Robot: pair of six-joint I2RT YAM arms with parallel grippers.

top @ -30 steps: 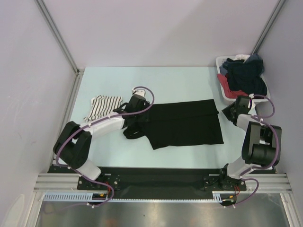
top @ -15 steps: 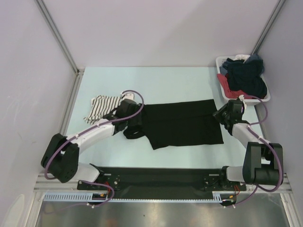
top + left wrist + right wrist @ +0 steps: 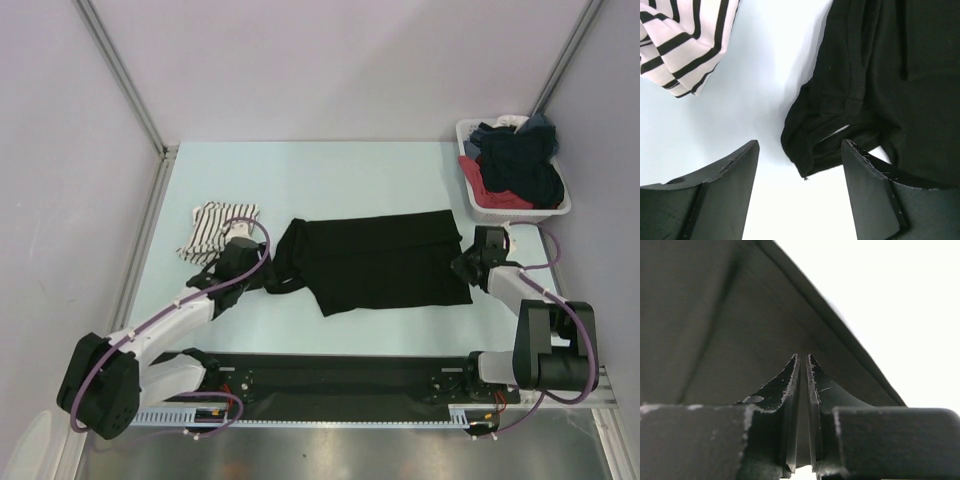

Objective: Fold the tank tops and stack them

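The black tank top (image 3: 385, 262) lies flat across the middle of the table, its straps bunched at its left end. The striped tank top (image 3: 213, 228) lies folded at the left. My left gripper (image 3: 243, 262) is open and empty just left of the black straps. In the left wrist view the strap loop (image 3: 840, 135) lies between and just beyond the fingertips, with the striped top (image 3: 685, 40) at the upper left. My right gripper (image 3: 466, 268) is at the black top's right edge. In the right wrist view it (image 3: 803, 360) is shut on the black fabric (image 3: 740, 315).
A white basket (image 3: 545, 211) heaped with dark and red clothes stands at the back right corner, close behind my right arm. Frame posts and grey walls line the table on the left, back and right.
My left gripper has let go of the black straps and drawn back to the left and toward me. My right gripper has moved down to the black top's right edge.
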